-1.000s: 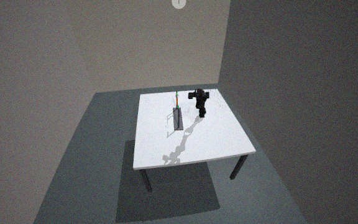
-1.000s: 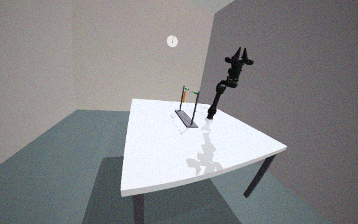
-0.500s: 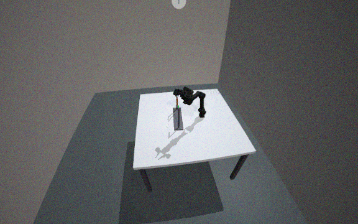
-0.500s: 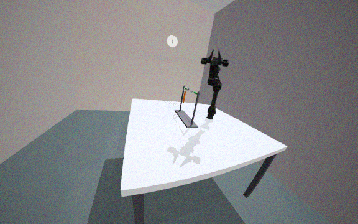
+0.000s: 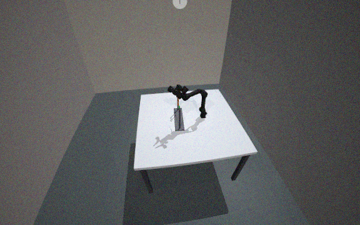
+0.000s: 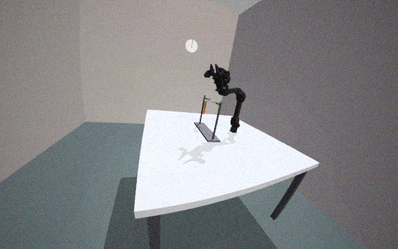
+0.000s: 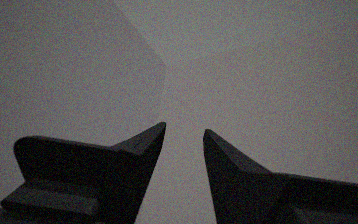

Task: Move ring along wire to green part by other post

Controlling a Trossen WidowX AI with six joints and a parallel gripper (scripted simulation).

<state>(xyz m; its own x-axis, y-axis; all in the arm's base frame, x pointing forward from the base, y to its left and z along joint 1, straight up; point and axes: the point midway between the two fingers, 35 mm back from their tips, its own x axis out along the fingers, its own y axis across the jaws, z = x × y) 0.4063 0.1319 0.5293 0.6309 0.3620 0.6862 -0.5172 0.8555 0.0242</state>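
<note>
The wire stand has a dark base and two thin posts on the white table. The orange handle hangs by the far post, its ring on the green wire part there. The thin grey wire runs to a second green part at the near post. My gripper is high above the stand, pointing at the wall. Its fingers stand partly apart with nothing between them. The wrist view shows only bare wall.
The arm's base stands on the table to the right of the stand. A round wall clock hangs on the back wall.
</note>
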